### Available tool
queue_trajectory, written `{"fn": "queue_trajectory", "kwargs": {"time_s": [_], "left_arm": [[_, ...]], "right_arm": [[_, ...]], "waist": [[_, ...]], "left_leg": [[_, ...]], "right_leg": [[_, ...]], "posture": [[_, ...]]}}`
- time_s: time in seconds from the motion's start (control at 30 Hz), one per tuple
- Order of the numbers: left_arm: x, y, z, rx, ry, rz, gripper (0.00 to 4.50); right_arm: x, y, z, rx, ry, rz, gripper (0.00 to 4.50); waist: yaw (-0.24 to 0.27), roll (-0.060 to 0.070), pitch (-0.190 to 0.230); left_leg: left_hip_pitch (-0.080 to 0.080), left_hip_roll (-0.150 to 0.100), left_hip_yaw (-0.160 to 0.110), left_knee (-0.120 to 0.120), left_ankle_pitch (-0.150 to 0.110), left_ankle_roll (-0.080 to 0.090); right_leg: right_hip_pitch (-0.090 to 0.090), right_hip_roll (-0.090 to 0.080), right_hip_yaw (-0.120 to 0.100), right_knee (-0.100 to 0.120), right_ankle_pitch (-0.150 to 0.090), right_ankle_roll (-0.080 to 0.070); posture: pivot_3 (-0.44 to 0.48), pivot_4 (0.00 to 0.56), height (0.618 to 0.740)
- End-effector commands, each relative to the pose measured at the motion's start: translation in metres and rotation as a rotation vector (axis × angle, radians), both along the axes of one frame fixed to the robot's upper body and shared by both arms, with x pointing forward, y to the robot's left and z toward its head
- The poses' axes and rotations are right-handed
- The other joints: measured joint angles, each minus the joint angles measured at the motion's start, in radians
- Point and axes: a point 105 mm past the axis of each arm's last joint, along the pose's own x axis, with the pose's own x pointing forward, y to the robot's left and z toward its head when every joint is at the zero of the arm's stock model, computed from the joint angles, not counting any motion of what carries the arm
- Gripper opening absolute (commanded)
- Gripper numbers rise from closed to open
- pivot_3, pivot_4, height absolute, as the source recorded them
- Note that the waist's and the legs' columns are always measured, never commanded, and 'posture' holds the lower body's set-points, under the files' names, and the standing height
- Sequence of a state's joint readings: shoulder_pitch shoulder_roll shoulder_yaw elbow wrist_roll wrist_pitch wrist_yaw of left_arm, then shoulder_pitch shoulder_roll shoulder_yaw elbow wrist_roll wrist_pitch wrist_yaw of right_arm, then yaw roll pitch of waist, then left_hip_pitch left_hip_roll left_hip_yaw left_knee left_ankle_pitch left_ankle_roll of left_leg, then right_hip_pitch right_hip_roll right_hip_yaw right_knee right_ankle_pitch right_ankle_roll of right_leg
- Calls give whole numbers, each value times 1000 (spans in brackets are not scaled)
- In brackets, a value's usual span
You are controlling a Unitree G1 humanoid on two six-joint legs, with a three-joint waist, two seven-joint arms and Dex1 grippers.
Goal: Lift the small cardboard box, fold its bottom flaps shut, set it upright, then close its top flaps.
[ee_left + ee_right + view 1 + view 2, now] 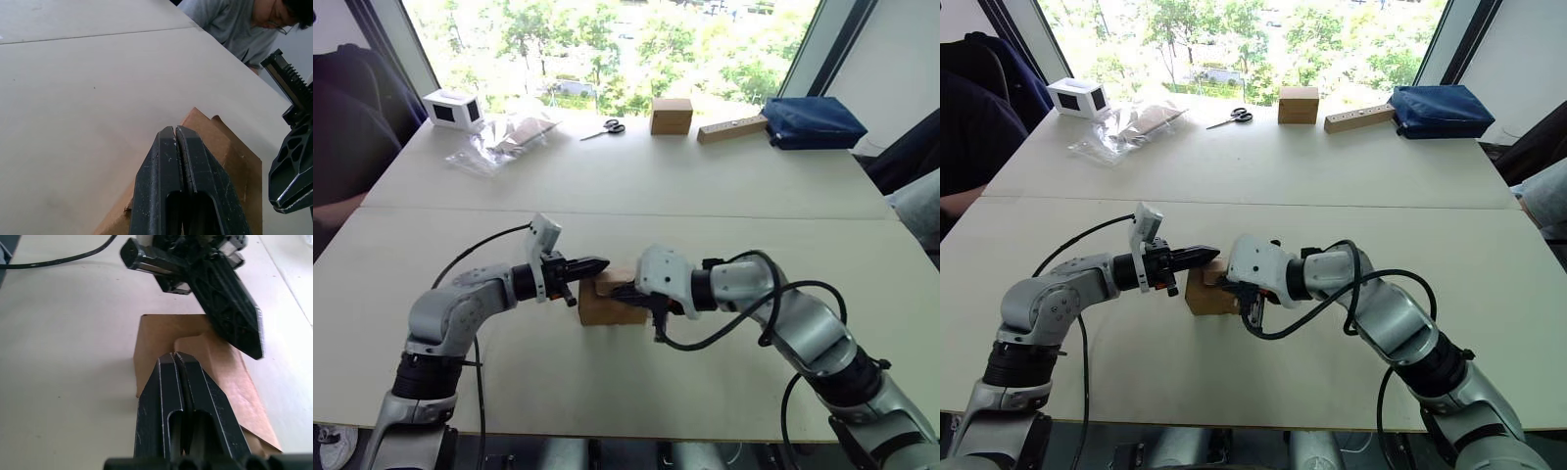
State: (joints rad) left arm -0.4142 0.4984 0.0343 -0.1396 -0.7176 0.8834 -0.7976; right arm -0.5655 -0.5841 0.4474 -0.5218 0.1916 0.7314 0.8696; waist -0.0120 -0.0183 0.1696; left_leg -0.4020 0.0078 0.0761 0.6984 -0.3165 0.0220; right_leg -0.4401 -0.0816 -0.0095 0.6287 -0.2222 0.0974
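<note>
Person [249,29] (left wrist view) beyond box [225,152]

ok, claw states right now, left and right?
Left claw: closed, empty, over the small cardboard box.
Right claw: closed, empty, over the same box.

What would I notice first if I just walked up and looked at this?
Two robot arms meet in the middle of the white table, with the small cardboard box between them. The left gripper and the right gripper are both shut, fingers pressed together over the box top. Along the far edge by the window lie scissors, another brown box and a blue bag.
</note>
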Motion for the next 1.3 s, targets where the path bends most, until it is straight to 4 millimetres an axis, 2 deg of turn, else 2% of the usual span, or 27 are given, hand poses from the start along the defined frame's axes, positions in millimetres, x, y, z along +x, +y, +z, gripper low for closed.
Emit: {"fn": "queue_trajectory", "kwargs": {"time_s": [0.03,0.23,0.4,0.73,0.97,1.3], "left_arm": [[-9,3,13,2,-52,-42,23],[-6,16,8,103,-84,-14,23],[1,22,10,120,-101,20,23],[-2,15,6,117,-94,-6,23],[-4,11,3,119,-94,-18,23],[-4,9,1,121,-95,-28,23]], "right_arm": [[4,1,5,-8,-64,-2,0],[7,0,5,-11,-74,-10,0],[8,0,5,-8,-77,-15,0],[14,-1,0,-39,-103,-32,0],[13,0,5,-17,-100,-26,0],[28,-1,-4,-17,-68,-123,0]], "waist": [[0,0,0],[0,0,0],[0,0,0],[1,0,0],[1,0,0],[0,0,0]], "left_leg": [[0,0,0,0,0,0],[0,0,0,0,0,0],[0,0,0,0,0,0],[0,0,0,0,0,0],[0,0,0,0,0,0],[0,0,0,0,0,0]], "right_leg": [[0,0,0,0,0,0],[0,0,0,0,0,-1],[0,0,0,0,-1,-1],[0,0,0,0,0,-1],[0,0,0,0,0,-1],[0,0,0,0,0,0]], "posture": [[0,150,740],[0,150,740],[0,150,740],[0,150,740],[0,150,740],[0,150,740]]}}
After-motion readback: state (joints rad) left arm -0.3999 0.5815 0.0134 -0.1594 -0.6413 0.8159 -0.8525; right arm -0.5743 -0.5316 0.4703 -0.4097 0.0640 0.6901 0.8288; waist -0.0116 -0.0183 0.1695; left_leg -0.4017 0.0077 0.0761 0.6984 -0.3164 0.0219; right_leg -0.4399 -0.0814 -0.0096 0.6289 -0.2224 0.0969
